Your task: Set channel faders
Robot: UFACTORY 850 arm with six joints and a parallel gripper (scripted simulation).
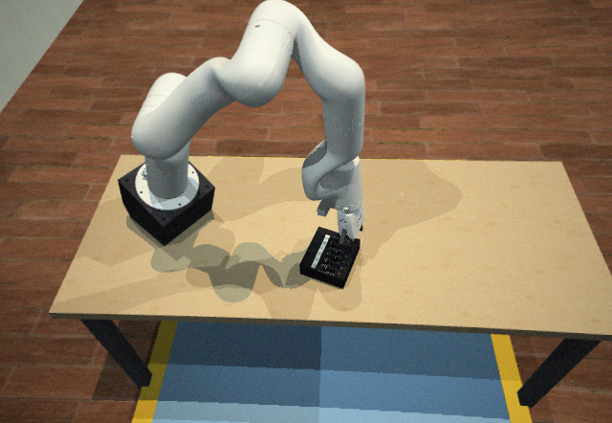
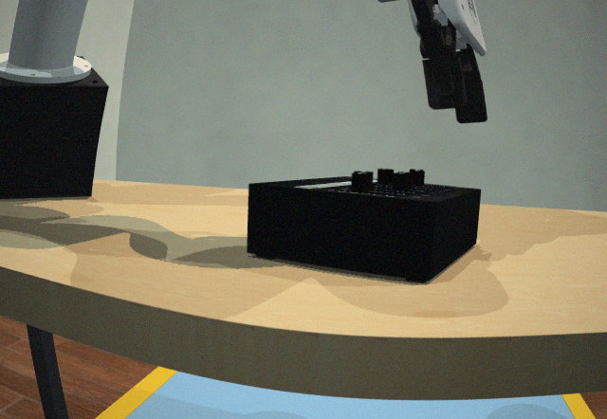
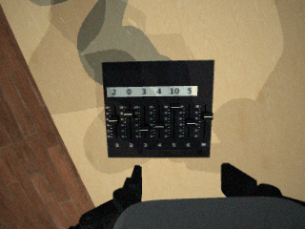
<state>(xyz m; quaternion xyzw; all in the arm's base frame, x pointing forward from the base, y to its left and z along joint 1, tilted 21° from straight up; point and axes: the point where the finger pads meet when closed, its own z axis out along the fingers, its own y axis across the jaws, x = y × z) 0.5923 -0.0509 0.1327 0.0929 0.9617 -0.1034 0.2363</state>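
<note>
The black two-fingered gripper (image 3: 181,183) hangs fully open and empty above the black box-shaped lighting desk (image 3: 157,76). The closely spaced black fader caps (image 2: 387,177) invite trouble: wide jaws could nudge a neighbour, even the rightmost master fader (image 3: 208,115)

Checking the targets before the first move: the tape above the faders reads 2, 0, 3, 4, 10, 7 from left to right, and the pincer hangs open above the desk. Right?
Not quite. In the wrist view the tape reads 2, 0, 3, 4, 10, 5; the last number is 5, not 7. The rest holds: the pincer hangs open above the lighting desk, touching nothing.
</note>
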